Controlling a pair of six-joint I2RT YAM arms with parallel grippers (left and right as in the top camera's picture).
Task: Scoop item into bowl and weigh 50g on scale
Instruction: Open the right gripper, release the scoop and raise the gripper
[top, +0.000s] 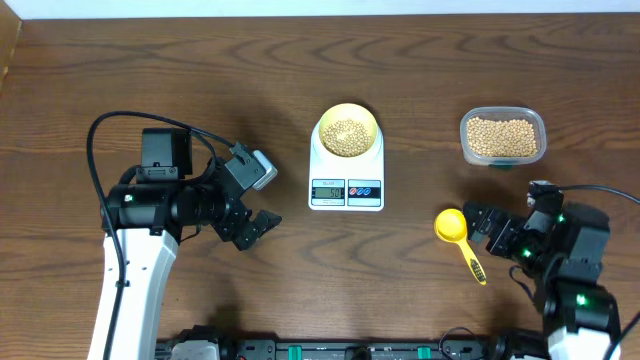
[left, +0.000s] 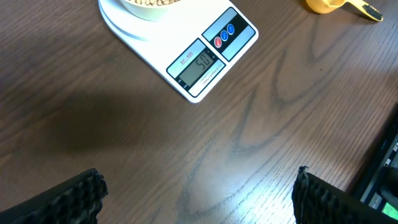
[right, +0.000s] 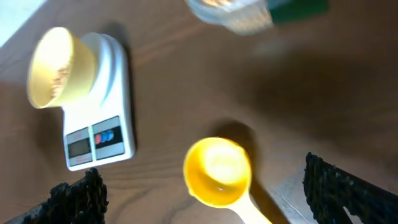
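Observation:
The pale yellow bowl (top: 347, 131) with beige beans (top: 346, 135) in it stands on the white scale (top: 346, 186). The scale's display (left: 199, 65) reads about 50 in the left wrist view. The bowl (right: 55, 67) and scale (right: 109, 93) also show in the right wrist view. The yellow scoop (top: 456, 233) lies empty on the table, right of the scale; it also shows in the right wrist view (right: 217, 172). My left gripper (top: 252, 227) is open and empty, left of the scale. My right gripper (top: 486, 222) is open, just right of the scoop, around nothing.
A clear plastic tub (top: 502, 137) of beans stands at the back right; its edge shows blurred in the right wrist view (right: 233, 12). The scoop's bowl shows at the top of the left wrist view (left: 329, 5). The wooden table (top: 300, 60) carries both arm bases at its front edge.

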